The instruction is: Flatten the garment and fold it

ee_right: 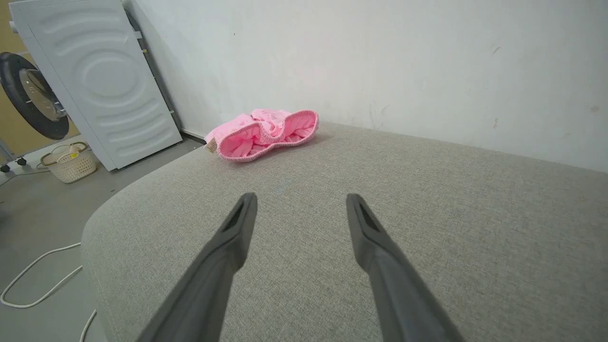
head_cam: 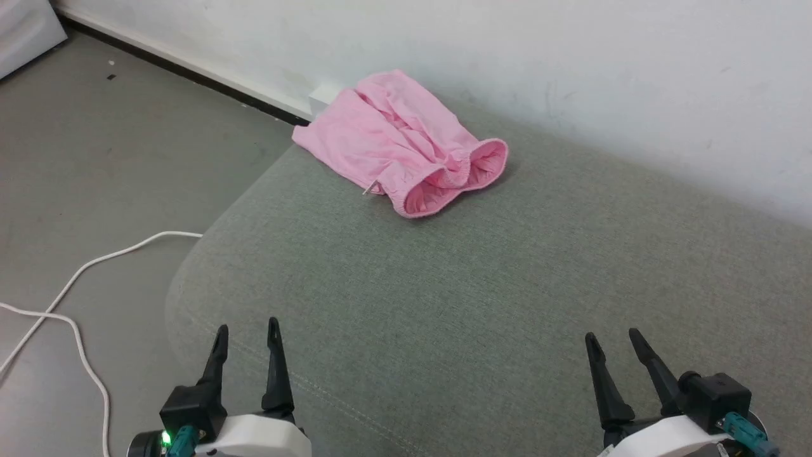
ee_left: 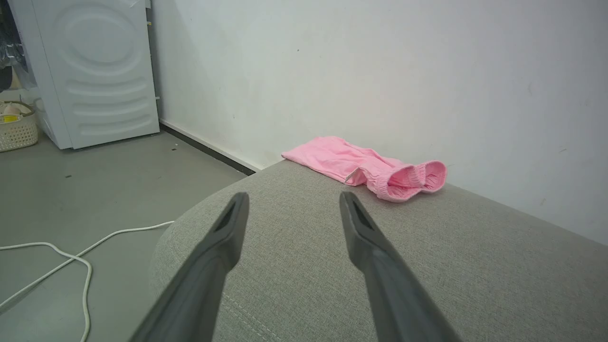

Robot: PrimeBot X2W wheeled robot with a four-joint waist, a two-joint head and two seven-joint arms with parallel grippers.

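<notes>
Pink garment (head_cam: 399, 145) is lying bunched by the wall (head_cam: 571, 63), far across the cushion (head_cam: 507, 285); left claw (head_cam: 247, 326) and right claw (head_cam: 612, 334) are hovering released, probably staging for reach.

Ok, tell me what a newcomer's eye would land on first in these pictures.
The bright pink garment grabs the eye first, lying crumpled at the far left corner of the grey upholstered surface, close to the white wall. Next come the left end effector and right end effector, both open and empty at the near edge, well short of it. A white cable snakes over the floor on the left.
</notes>
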